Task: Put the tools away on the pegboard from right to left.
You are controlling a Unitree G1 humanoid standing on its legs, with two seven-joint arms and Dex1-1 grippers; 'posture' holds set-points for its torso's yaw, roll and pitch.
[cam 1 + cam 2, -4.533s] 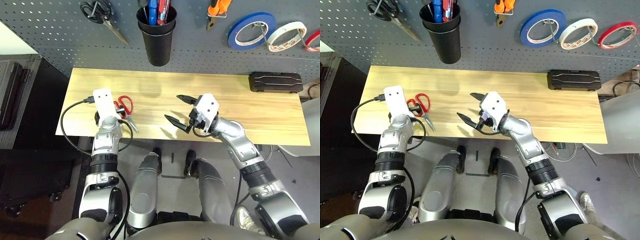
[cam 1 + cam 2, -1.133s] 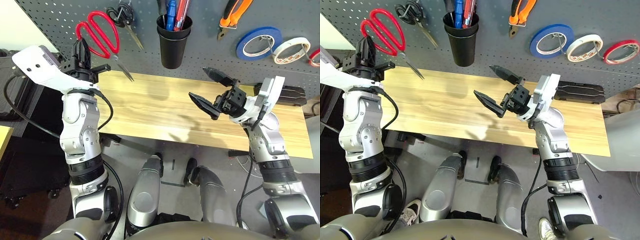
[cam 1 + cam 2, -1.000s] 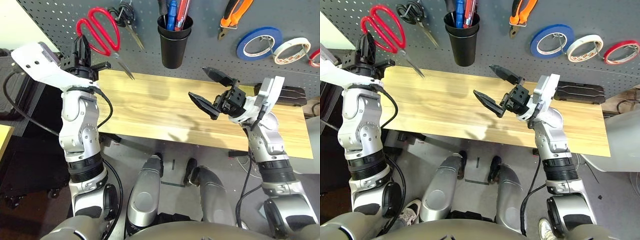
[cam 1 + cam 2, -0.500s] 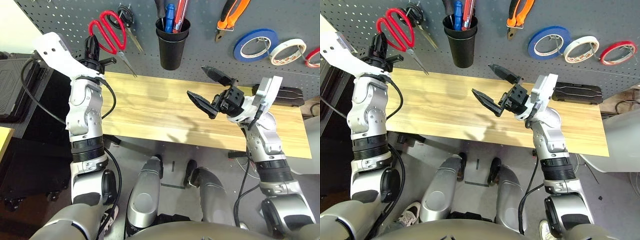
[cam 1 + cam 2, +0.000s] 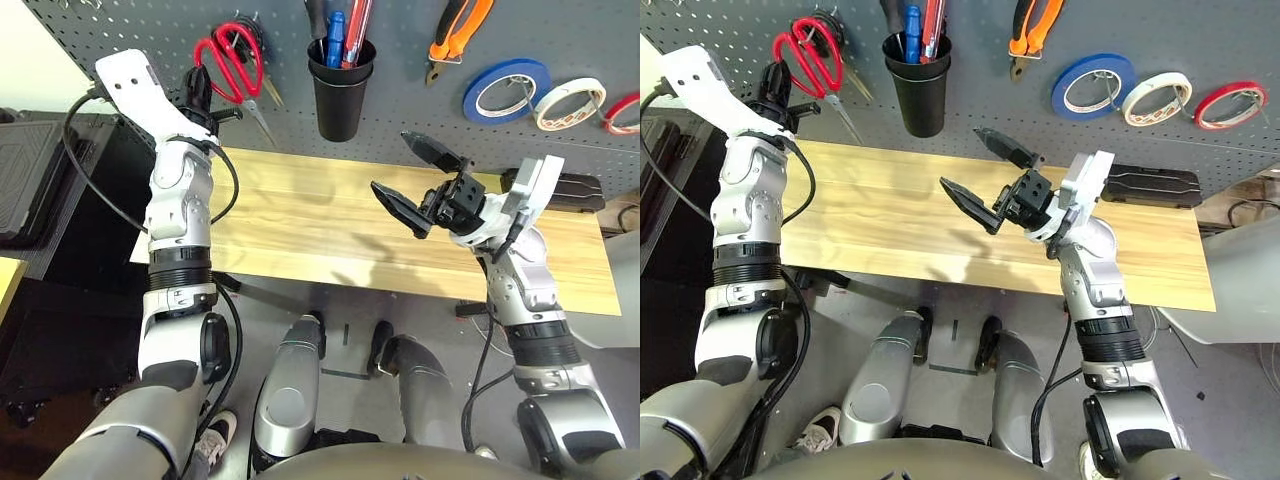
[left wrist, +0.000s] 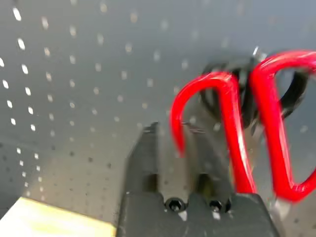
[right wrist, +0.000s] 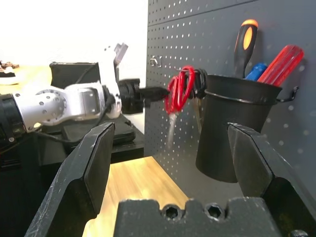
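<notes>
Head view, left claw (image 5: 205, 95): raised to the pegboard (image 5: 400, 130) at about 10 o'clock of the counter (image 5: 300, 215), clenched on the red-handled scissors (image 5: 232, 62), whose red loops lie against the board over the black-handled scissors (image 5: 836, 22).
Head view, right claw (image 5: 412, 180): released, jaws spread wide, holding nothing, hovering over the counter's middle.
Head view, board: black cup (image 5: 337, 88) at 12 o'clock with the screwdriver (image 5: 934, 18) inside; pliers (image 5: 452, 35) beside it, then blue tape ring (image 5: 506, 90), white tape ring (image 5: 572, 103) and a red ring (image 5: 1235, 102) toward 2 o'clock.
Head view, room: bare wood around the right claw; a black case (image 5: 560, 190) lies at the counter's 3 o'clock end.
Left wrist view: fingers (image 6: 145, 163) close together on one red loop, right at the board.
Right wrist view: both fingers (image 7: 89, 170) far apart, the cup and the scissors seen well beyond them.
</notes>
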